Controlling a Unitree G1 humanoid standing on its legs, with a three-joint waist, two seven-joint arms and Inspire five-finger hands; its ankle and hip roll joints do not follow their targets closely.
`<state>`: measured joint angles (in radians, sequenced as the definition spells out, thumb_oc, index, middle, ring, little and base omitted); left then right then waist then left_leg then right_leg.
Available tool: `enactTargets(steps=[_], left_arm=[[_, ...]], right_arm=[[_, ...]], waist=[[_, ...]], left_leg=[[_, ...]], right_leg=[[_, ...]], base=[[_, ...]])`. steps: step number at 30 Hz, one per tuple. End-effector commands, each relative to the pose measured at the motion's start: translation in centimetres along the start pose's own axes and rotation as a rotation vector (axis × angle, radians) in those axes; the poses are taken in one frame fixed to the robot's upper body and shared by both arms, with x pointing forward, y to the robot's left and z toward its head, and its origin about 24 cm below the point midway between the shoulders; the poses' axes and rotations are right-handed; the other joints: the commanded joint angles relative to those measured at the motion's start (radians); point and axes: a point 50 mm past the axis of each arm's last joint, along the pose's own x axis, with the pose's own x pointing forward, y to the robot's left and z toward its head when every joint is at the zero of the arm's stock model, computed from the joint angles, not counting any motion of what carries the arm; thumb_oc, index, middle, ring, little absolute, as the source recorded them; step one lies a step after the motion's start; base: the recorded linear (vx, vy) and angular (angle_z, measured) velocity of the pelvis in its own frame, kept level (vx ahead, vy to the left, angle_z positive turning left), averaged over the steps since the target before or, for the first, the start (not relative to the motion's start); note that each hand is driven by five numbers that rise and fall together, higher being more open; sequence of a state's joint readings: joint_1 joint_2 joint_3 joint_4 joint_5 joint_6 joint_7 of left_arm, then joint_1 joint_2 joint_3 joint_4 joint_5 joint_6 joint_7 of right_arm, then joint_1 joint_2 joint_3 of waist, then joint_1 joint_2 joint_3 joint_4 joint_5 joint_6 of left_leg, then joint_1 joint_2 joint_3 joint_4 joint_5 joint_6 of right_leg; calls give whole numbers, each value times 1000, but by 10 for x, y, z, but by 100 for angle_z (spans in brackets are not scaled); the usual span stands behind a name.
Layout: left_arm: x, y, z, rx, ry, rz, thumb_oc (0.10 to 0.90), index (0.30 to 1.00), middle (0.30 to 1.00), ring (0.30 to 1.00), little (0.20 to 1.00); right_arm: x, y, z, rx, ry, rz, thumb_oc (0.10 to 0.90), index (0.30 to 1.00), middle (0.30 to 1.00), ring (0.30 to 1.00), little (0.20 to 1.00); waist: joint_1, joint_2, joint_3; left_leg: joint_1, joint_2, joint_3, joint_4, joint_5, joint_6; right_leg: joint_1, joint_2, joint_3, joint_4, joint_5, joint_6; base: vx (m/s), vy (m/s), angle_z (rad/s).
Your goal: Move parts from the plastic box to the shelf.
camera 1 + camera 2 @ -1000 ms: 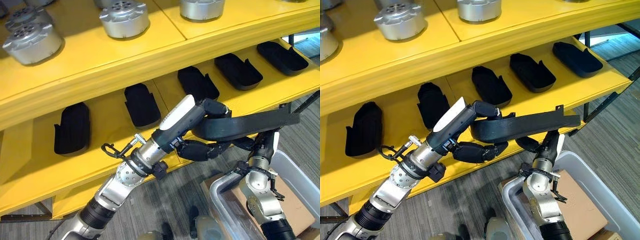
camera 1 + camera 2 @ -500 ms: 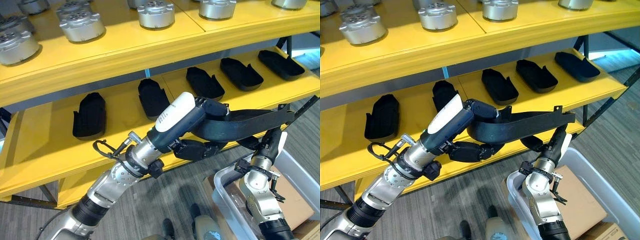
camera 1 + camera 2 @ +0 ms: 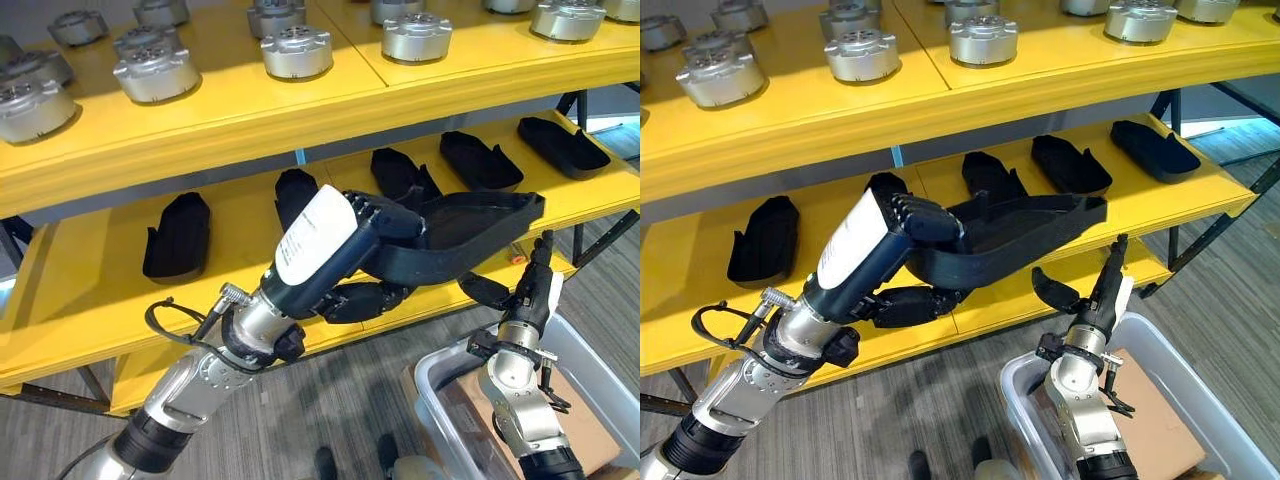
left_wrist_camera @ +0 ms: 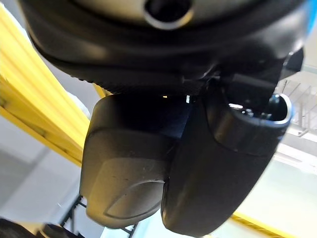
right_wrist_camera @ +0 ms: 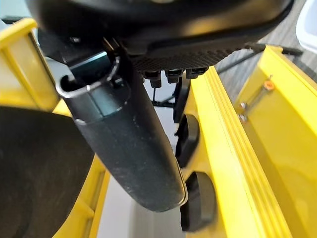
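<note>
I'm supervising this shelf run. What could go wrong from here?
The left hand grips the long black part at one end only, so it might tilt or slip. Its free end hangs over parts already on the lower shelf and could knock them. The open right hand supports nothing.

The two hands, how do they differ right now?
The left hand is curled round a long black part, carrying it above the lower shelf; the right hand holds nothing, its fingers straight and pointing up. The left hand is over the shelf front; the right hand rises above the plastic box, below the part's far end. Both are dark.
</note>
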<state>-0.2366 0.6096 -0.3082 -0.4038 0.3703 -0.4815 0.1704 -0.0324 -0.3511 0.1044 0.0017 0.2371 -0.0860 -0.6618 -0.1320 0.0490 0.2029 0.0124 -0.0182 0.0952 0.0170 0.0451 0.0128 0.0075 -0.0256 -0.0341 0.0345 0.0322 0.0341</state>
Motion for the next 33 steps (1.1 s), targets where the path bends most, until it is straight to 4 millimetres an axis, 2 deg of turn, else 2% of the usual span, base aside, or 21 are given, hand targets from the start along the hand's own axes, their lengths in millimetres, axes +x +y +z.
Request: enactTargets(steps=[1,2,3,5,7,8,11,12,15,18,19,21,24,25,26,27,28,30,31,32,33], left_arm=[[10,39,17,72,-164,323,400,300,300,300,300],[6,40,15,106,-148,345,400,300,300,300,300],[5,41,15,108,-143,351,400,300,300,300,300],[2,41,13,145,-135,357,400,300,300,300,300],[3,41,10,158,-128,368,400,300,300,300,300],[3,42,9,162,-124,371,400,300,300,300,300],[3,43,6,170,-116,376,400,300,300,300,300],[1,43,6,178,-116,376,400,300,300,300,300],[-2,45,6,187,-108,354,400,300,300,300,300],[-1,47,6,173,-110,342,400,300,300,300,300],[3,46,4,172,-110,324,400,300,300,300,300],[3,45,4,170,-108,318,400,300,300,300,300],[-2,46,3,215,-95,323,400,300,300,300,300],[-4,47,3,235,-87,324,400,300,300,300,300],[-8,49,2,260,-73,326,400,300,300,300,300],[-11,50,1,284,-62,324,400,300,300,300,300],[-12,51,-1,300,-57,318,400,300,300,300,300],[-10,51,-3,287,-51,321,400,300,300,300,300],[-10,51,-3,287,-50,323,400,300,300,300,300],[-10,52,-5,294,-31,346,400,300,300,300,300],[-11,53,-7,298,-18,360,400,300,300,300,300]], right_arm=[[15,0,65,127,-334,42,900,1000,1000,1000,1000],[17,2,68,118,-340,66,900,1000,1000,1000,1000],[17,3,68,116,-339,74,900,1000,1000,1000,1000],[20,6,70,104,-334,89,900,1000,1000,1000,1000],[24,4,71,100,-336,96,900,1000,1000,1000,1000],[25,3,72,92,-343,94,900,1000,1000,1000,1000],[26,-1,68,80,-335,71,900,1000,1000,1000,1000],[24,-4,67,64,-338,52,900,1000,1000,1000,1000],[18,-8,62,71,-299,32,900,1000,1000,1000,1000],[16,-8,59,74,-288,9,900,1000,1000,1000,1000],[15,-7,58,71,-286,-3,900,1000,1000,1000,1000],[15,-6,56,63,-285,-11,900,1000,1000,1000,1000],[14,0,55,61,-283,17,900,1000,1000,1000,1000],[14,3,56,62,-284,35,900,1000,1000,1000,1000],[14,6,55,66,-279,61,900,1000,1000,1000,1000],[15,9,55,69,-275,76,900,1000,1000,1000,1000],[16,10,54,77,-268,74,900,1000,1000,1000,1000],[17,5,56,83,-276,68,900,1000,1000,1000,1000],[17,5,56,82,-279,67,900,1000,1000,1000,1000],[16,4,59,77,-308,87,900,1000,1000,1000,1000],[16,4,61,78,-320,107,900,1000,1000,1000,1000]], waist=[[25,-44,-44],[24,-41,-51],[25,-38,-53],[33,-32,-55],[30,-23,-55],[29,-19,-56],[26,-4,-64],[28,-5,-69],[37,-15,-82],[49,-22,-91],[54,-23,-94],[61,-25,-93],[94,-28,-85],[105,-27,-85],[116,-26,-75],[124,-26,-68],[121,-26,-65],[97,-29,-67],[95,-29,-68],[79,-36,-76],[74,-40,-76]], left_leg=[[-14,-8,88,239,-231,1],[7,80,84,146,-173,-23],[13,112,77,100,-143,-35],[22,202,56,-14,-27,-83],[20,236,50,-47,5,-102],[24,238,55,-54,2,-107],[53,216,87,-68,-15,-116],[61,194,94,-62,-31,-108],[70,147,94,-59,-65,-83],[64,117,91,-55,-85,-64],[57,93,82,-49,-103,-45],[55,71,73,-43,-116,-24],[63,46,96,-51,-121,4],[77,42,95,-62,-130,6],[89,36,123,-74,-122,14],[102,30,132,-88,-122,20],[106,27,130,-96,-123,25],[103,28,107,-95,-123,30],[102,29,105,-95,-123,29],[97,31,92,-95,-117,25],[100,31,88,-97,-119,22]], right_leg=[[2,-35,-36,81,-83,32],[2,-50,-50,79,-88,35],[3,-56,-49,76,-92,37],[22,-80,-53,65,-104,35],[37,-108,-64,50,-104,44],[39,-119,-69,46,-102,50],[49,-171,-101,26,-69,96],[56,-196,-111,14,-43,116],[64,-250,-129,-22,22,137],[67,-282,-145,-42,51,146],[55,-300,-153,-27,58,147],[45,-303,-158,5,56,140],[17,-331,-248,83,93,139],[16,-337,-266,106,93,152],[6,-349,-304,137,108,154],[-3,-351,-314,173,118,161],[-18,-330,-280,198,109,161],[-33,-248,-196,199,70,147],[-34,-239,-188,199,64,145],[-37,-193,-143,137,47,132],[-43,-185,-133,103,48,130]], base=[[0,407,13],[41,389,33],[84,494,43],[79,387,37],[49,380,15],[78,524,20],[95,435,9],[124,354,19],[107,281,28],[64,220,25],[99,246,18],[104,237,19],[74,171,2],[81,150,-43],[100,158,-65],[65,119,-95],[133,35,-91],[132,-38,-52],[194,-105,13],[208,-132,23],[226,-147,28]])
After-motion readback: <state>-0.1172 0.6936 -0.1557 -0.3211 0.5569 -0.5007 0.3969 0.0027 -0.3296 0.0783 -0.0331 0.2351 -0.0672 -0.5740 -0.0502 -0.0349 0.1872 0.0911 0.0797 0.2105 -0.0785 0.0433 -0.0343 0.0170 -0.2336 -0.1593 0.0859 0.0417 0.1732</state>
